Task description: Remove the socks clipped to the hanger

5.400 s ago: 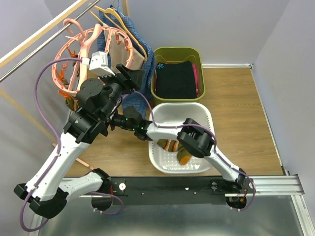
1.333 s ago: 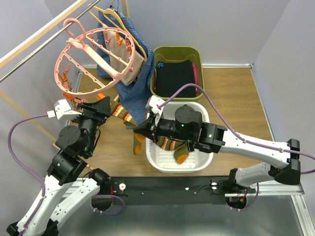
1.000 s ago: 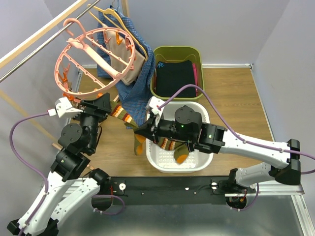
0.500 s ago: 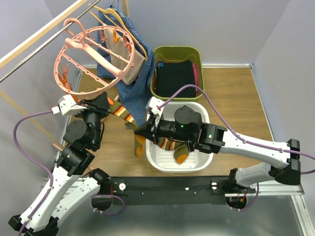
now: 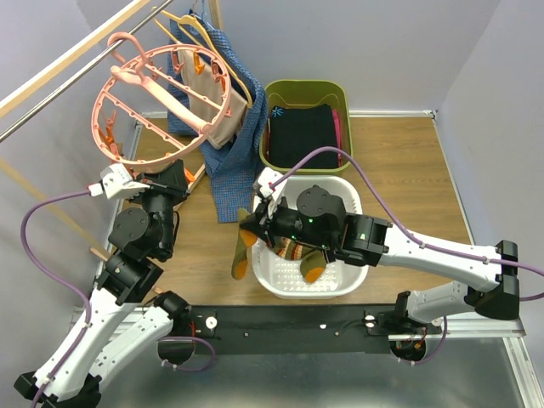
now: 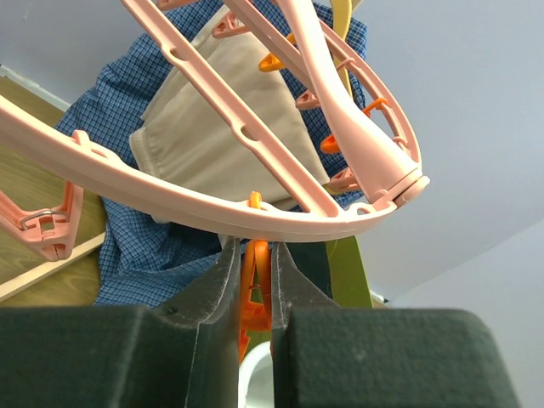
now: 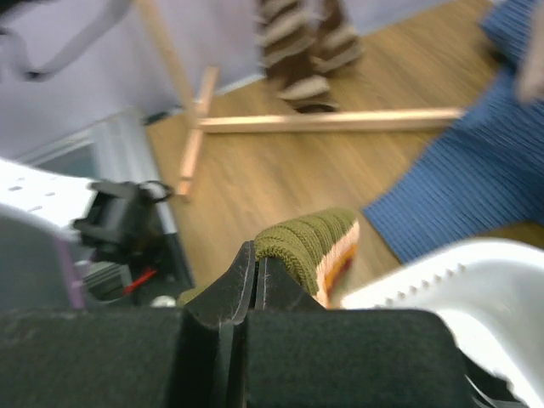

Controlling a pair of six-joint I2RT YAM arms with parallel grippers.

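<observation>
- My left arm (image 5: 93,321) and right arm (image 5: 442,255): white shell links between rounded black joint housings.
- One purple cable (image 5: 26,234) loops out beside my left arm; a second purple cable (image 5: 316,154) arches over my right.
- White camera block (image 5: 114,180) at my left wrist.
- My left gripper (image 6: 252,255) and right gripper (image 7: 255,259): matte black wedge fingers on blocky, fine-grained black bodies.
- Both bases share a black bar (image 5: 280,323) at the near edge.
</observation>
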